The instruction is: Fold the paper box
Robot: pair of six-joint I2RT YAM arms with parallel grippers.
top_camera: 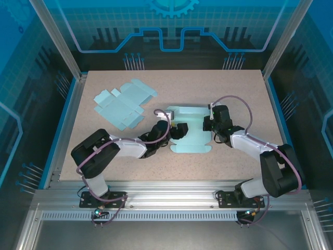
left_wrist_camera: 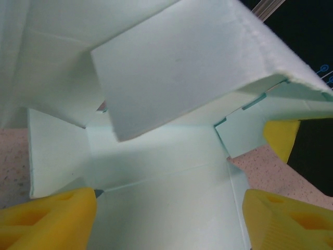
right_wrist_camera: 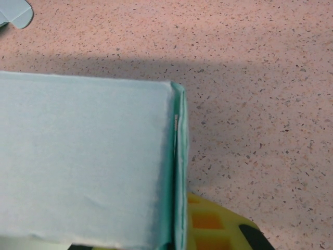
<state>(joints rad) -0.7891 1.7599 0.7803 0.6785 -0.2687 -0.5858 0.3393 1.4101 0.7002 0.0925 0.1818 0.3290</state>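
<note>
The paper box (top_camera: 191, 136) is pale mint card, partly folded, lying at the table's middle. My left gripper (top_camera: 179, 130) is at its left side. In the left wrist view the box (left_wrist_camera: 171, 67) has a flap raised overhead and a flat panel running between the yellow fingers (left_wrist_camera: 47, 219), which stand wide apart; this gripper (left_wrist_camera: 169, 213) is open. My right gripper (top_camera: 209, 125) is at the box's right wall. In the right wrist view the box's doubled wall (right_wrist_camera: 179, 156) is pinched beside the yellow finger (right_wrist_camera: 213, 224), so the right gripper (right_wrist_camera: 181, 232) is shut on it.
A second flat, unfolded box blank (top_camera: 124, 104) lies at the table's back left; its corner (right_wrist_camera: 13, 13) shows in the right wrist view. The speckled table (top_camera: 234, 88) is ringed by an aluminium frame and blue panels.
</note>
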